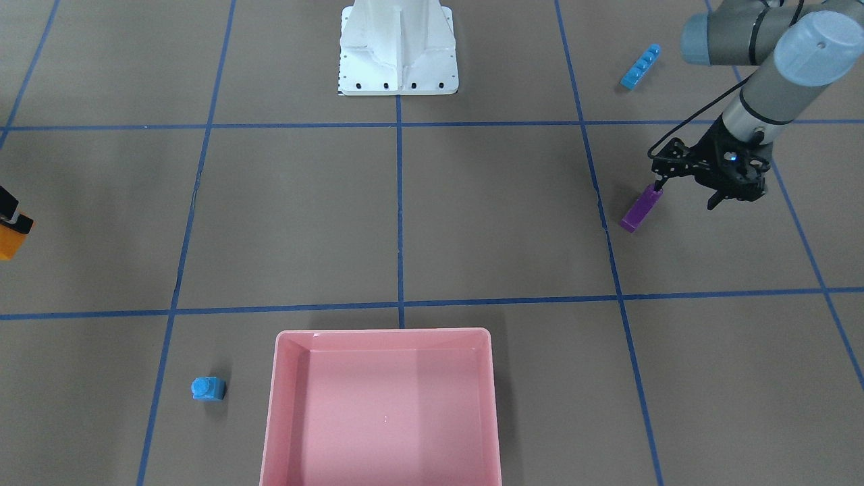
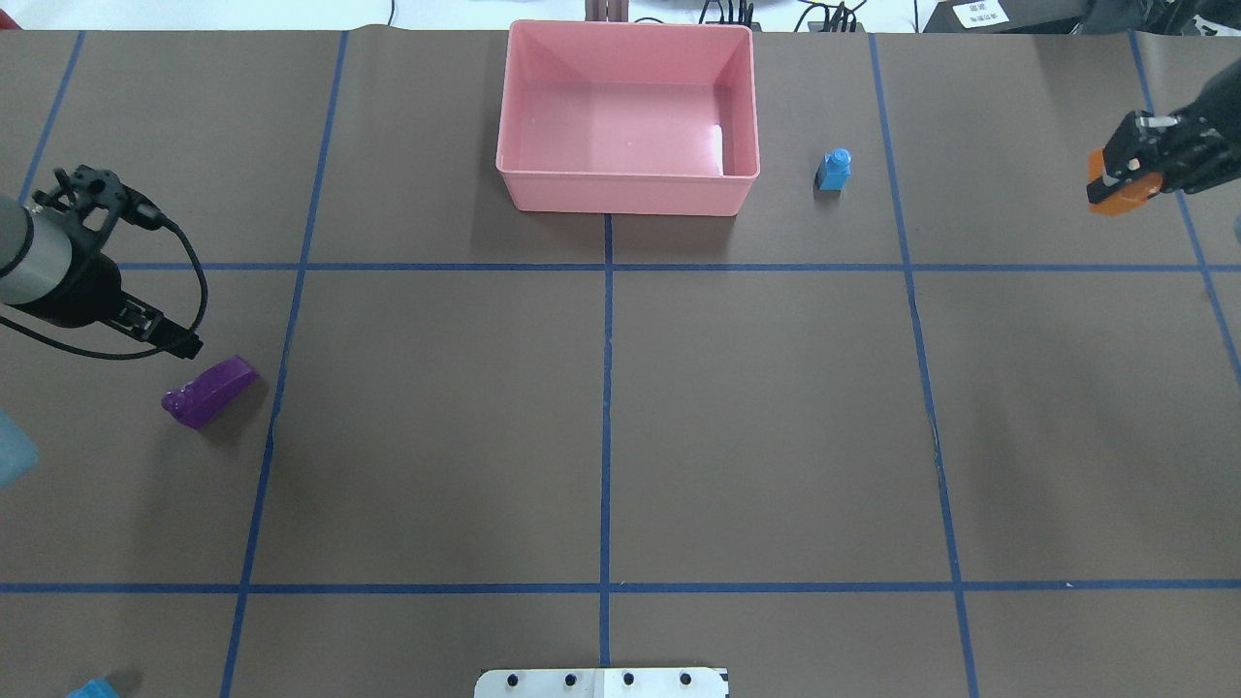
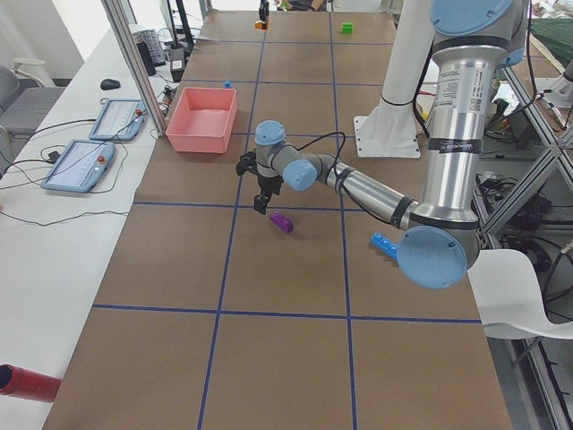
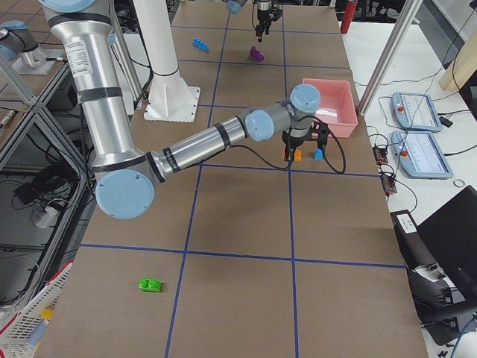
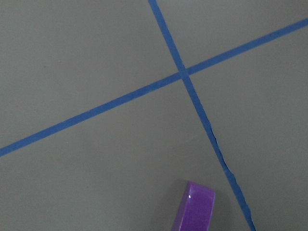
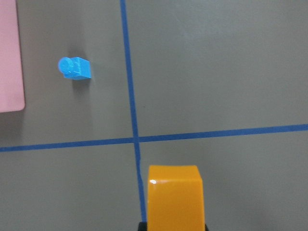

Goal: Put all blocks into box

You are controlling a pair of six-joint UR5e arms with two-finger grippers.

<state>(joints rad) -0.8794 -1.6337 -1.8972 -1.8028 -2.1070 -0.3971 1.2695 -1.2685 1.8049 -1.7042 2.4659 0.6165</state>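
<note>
The right gripper [image 2: 1115, 176] clamps the orange block [image 6: 173, 197]; clear the box [image 2: 620, 199] rim before releasing. The left gripper [image 1: 684, 196], jaws spread, should straddle the purple block [image 1: 641, 209].

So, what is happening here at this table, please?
The robot is gathering toy blocks for the pink box, which holds none yet. The right gripper is shut on the orange block. The left gripper hangs open close to the purple block, which lies on the table. The small blue cube, the long blue bar and the green block also lie on the table.
</note>
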